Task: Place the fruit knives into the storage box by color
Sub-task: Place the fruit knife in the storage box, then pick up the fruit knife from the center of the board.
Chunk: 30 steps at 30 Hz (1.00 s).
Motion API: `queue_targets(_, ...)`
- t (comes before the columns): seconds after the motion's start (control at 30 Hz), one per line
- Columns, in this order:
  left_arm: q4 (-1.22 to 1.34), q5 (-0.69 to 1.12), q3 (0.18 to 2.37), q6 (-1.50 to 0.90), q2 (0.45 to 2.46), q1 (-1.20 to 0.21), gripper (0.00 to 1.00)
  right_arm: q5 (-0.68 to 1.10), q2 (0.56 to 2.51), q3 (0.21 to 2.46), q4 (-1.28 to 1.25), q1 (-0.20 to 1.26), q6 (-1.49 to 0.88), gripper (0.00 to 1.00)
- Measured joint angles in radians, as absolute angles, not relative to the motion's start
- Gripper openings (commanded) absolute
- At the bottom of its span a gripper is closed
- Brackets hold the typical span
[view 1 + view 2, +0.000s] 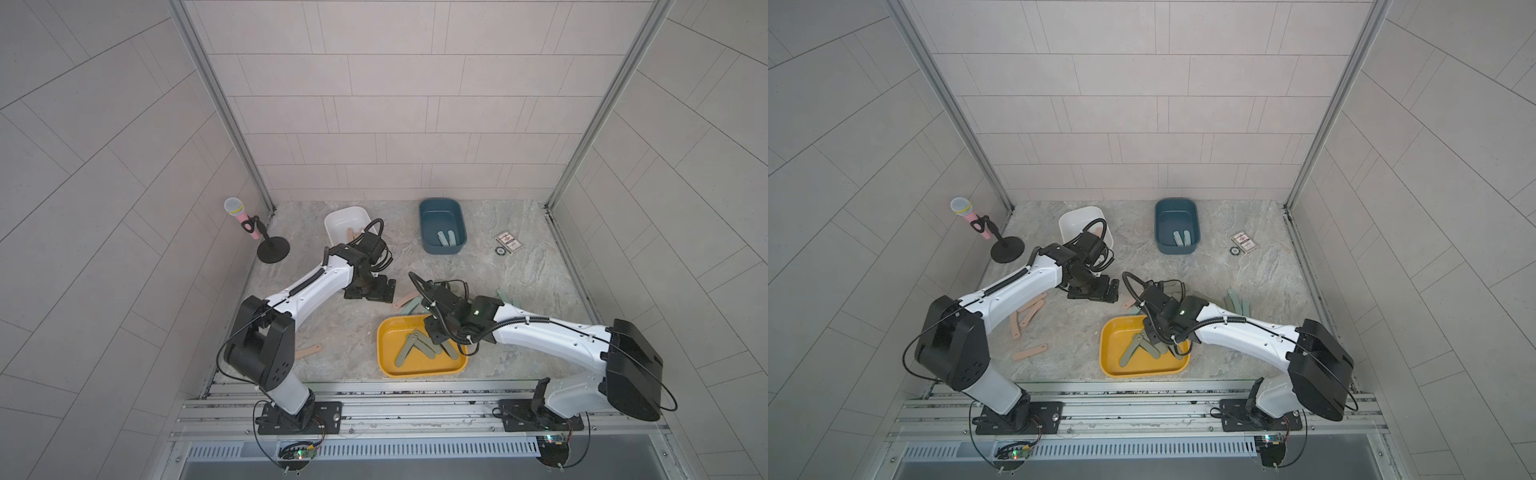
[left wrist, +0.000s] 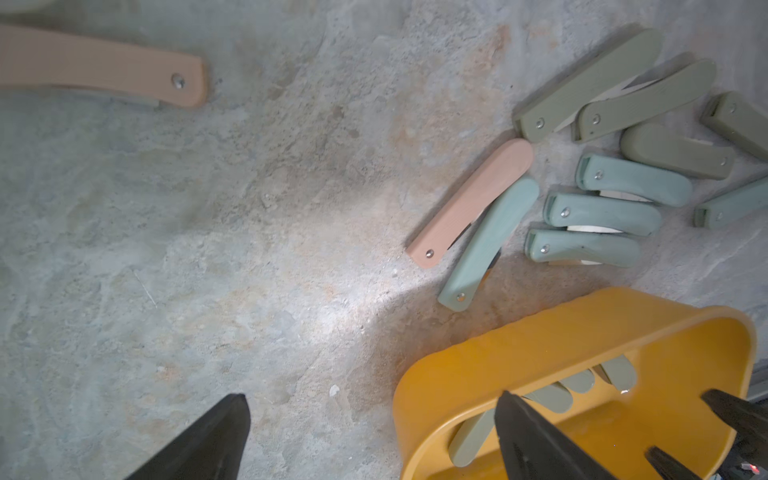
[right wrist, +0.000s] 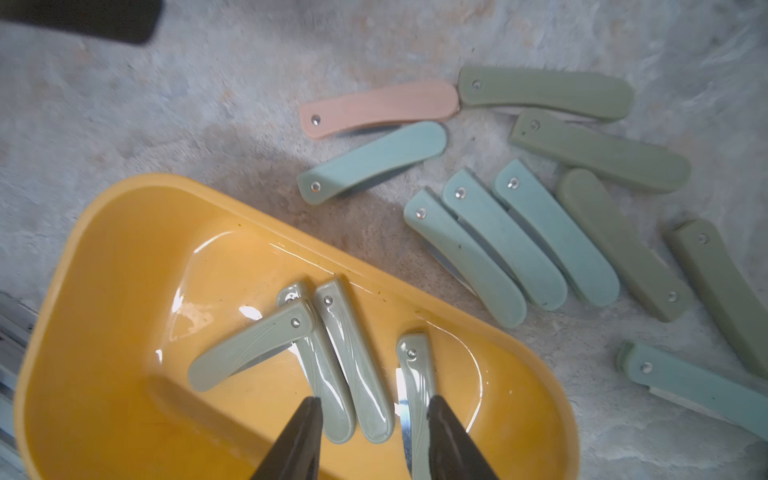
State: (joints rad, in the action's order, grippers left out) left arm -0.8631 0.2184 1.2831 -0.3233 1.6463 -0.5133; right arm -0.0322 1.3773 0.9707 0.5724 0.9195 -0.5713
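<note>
Near centre, right gripper (image 3: 374, 400) hangs over yellow tray (image 3: 124, 232). Its jaws are part-way apart and clamp nothing. Olive-green fruit knives (image 3: 249, 345) lie in the tray beneath.

Left gripper (image 2: 373, 395) is spread wide and empty above table (image 2: 208, 249), just left of the tray.

Loose mixed knives (image 3: 498, 235) lie just beyond the tray's far side. Two teal knives (image 1: 441, 238) sit in far blue bin (image 1: 444, 249). Pink knives (image 1: 1032, 311) lie on the table, left.

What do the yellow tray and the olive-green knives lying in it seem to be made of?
The yellow tray looks like glossy moulded plastic: sharp bright highlights on its floor, smooth rounded rim. The olive-green knives seem to have smooth plastic handles with a soft sheen, each with a small metal rivet; a thin steel-looking blade edge shows along one.
</note>
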Motion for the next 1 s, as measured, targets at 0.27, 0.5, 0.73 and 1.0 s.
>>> queue_targets(0.27,-0.926,0.18,1.559,-0.209,1.88,-0.627,0.95,-0.006,1.172,0.939,0.556,0.583,-0.503,0.99)
queue_targets(0.5,-0.986,0.107,1.811,-0.141,2.142,-0.718,0.93,0.088,1.151,0.864,0.534,0.387,-0.47,1.0)
queue_targets(0.73,-1.034,0.06,1.988,-0.112,2.299,-0.742,0.77,0.179,1.161,0.829,0.513,0.327,-0.448,1.0)
queue_targets(1.0,-1.058,0.01,2.044,-0.093,2.362,-0.738,0.64,0.228,1.161,0.81,0.497,0.306,-0.445,1.0)
